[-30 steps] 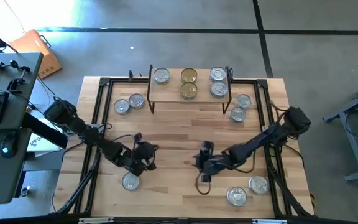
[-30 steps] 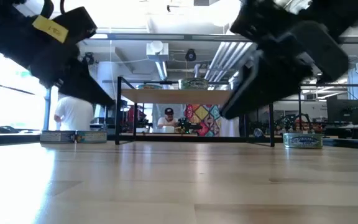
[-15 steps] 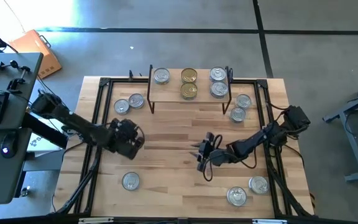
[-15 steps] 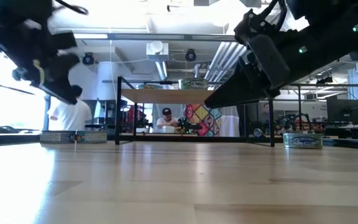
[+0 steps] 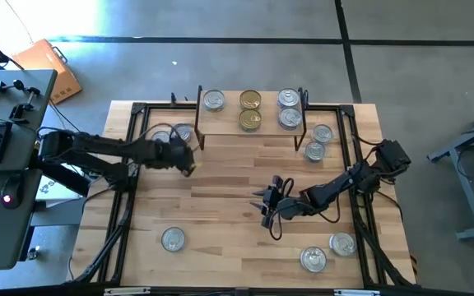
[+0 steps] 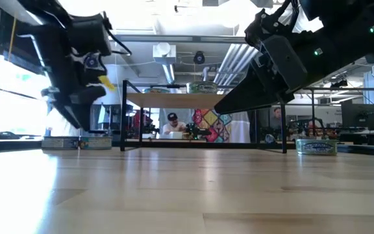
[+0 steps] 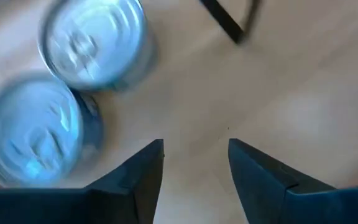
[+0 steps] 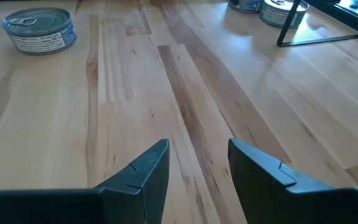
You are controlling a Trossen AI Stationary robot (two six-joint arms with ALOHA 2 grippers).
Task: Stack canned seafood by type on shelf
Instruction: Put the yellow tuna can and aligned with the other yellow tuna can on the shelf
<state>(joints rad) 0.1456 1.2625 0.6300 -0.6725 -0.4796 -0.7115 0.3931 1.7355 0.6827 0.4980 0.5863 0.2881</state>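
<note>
The shelf stands at the table's far middle with silver-lidded and gold-lidded tins on its top. Two silver tins rest on their bases on the table left of the shelf. My left gripper hovers open just beside them, with nothing between its fingers. My right gripper hangs open over the bare table middle and holds nothing. Another tin sits on the table farther off, near the left front.
Two tins sit right of the shelf and two more near the front right corner. Black frame rails run along the table's sides. Bare wood lies between the two arms. A person shows beyond the table.
My left gripper has swung from beside the near-left tin toward the table's far edge, up to the two tins left of the shelf; that near-left tin has stayed in place. My right gripper has tipped up toward level and then kept still.
</note>
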